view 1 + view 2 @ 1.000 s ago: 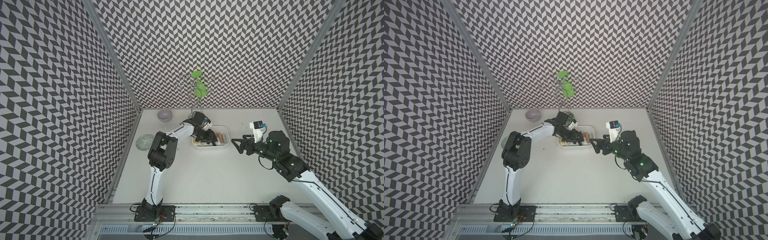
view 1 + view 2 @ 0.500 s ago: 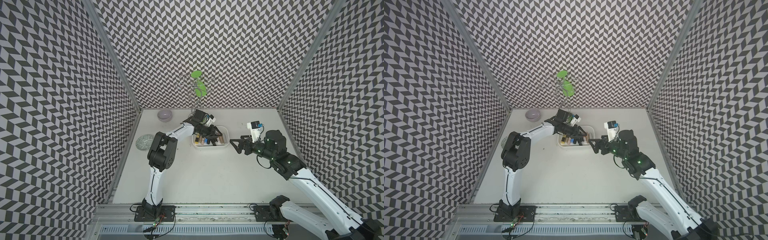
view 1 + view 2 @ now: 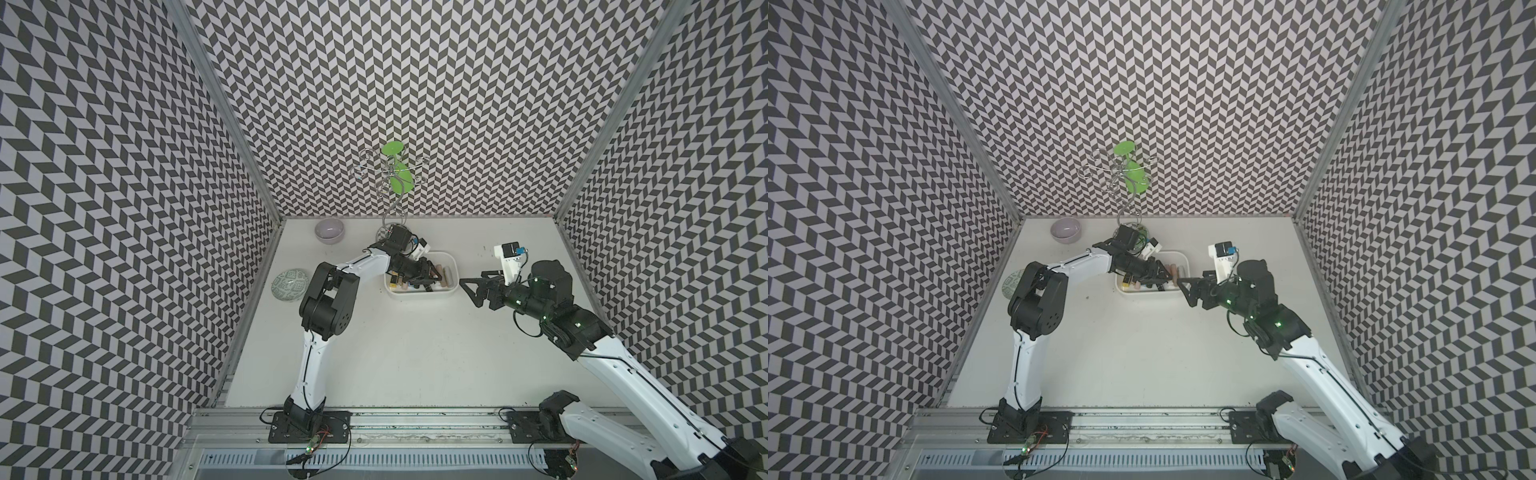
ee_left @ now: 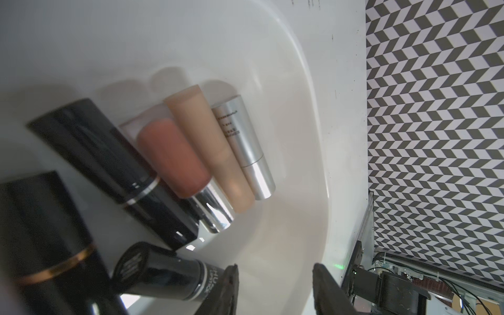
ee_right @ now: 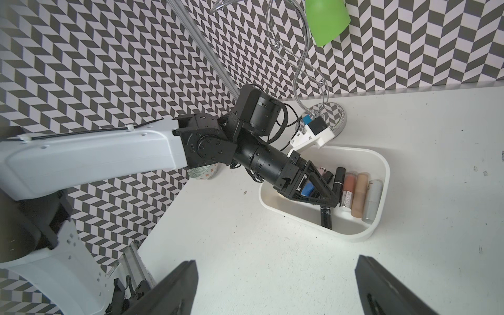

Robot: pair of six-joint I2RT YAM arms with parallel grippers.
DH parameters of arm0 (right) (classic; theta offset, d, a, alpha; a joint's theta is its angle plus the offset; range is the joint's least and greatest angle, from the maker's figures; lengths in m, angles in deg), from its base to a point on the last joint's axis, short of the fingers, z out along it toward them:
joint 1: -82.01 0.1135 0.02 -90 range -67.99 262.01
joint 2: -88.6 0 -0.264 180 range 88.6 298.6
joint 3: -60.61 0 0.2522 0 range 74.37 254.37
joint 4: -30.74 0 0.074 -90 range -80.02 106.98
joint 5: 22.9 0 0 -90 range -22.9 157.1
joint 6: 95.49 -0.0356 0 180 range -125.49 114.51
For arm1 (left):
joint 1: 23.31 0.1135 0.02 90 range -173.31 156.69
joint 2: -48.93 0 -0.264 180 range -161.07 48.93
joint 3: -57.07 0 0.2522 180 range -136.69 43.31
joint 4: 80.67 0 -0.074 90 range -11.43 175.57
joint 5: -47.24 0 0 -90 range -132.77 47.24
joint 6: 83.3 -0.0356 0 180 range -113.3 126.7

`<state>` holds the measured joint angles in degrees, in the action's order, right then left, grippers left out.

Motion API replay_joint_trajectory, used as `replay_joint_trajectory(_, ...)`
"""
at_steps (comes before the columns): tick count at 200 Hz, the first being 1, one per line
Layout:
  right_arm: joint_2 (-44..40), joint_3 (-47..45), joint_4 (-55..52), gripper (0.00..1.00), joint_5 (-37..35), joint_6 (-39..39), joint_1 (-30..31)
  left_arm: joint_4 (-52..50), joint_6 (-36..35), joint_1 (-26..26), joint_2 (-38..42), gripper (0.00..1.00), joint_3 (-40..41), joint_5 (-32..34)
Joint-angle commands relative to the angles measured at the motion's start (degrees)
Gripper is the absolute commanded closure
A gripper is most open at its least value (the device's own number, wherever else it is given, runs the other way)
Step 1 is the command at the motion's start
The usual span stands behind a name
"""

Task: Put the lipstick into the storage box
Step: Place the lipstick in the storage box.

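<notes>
The storage box (image 3: 419, 296) sits back-centre on the surface (image 3: 407, 353), with 4 lipsticks (image 5: 359, 195) side by side at its right end. Behind it stands a wire stand (image 5: 335, 116). The bowl (image 3: 329, 231) is back left, the plate (image 3: 291, 284) before it by the left edge.

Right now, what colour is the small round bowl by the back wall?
Lilac; the bowl shows best in a top view.

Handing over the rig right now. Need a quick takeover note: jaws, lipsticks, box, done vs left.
Left gripper: jaws open, empty, low over the white rounded plastic storage box.
Right gripper: jaws wide open, empty, above the table beside the box.
Lipstick tubes (black, coral, beige, silver) lie inside the box.
Done: no lipstick visible outside it.
Left: probably just lift the left arm clear.
</notes>
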<state>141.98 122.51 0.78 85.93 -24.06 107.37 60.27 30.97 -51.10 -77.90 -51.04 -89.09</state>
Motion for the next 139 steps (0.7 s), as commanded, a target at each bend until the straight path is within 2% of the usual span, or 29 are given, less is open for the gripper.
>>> replay_joint_trajectory(1, -0.7, 0.7, 2.1, 0.05, -0.6, 0.1, -0.1, -1.3, -1.5, 0.5, -1.8, 0.52, 0.7, 1.2)
replay_joint_trajectory(70, -0.8, 0.8, 2.1, 0.05, -0.6, 0.3, -0.1, -2.3, -3.1, 0.5, -3.0, 0.52, -2.9, 1.1)
replay_joint_trajectory(106, -0.5, 1.1, 2.8, 0.05, -0.5, 0.7, -0.1, -0.8, -2.1, 0.5, 1.3, 0.52, -3.6, -1.3)
replay_joint_trajectory(139, 0.5, 1.9, 3.7, 0.05, -1.0, 2.6, -0.1, 2.9, 2.3, 0.5, 7.6, 0.51, -2.5, -3.9)
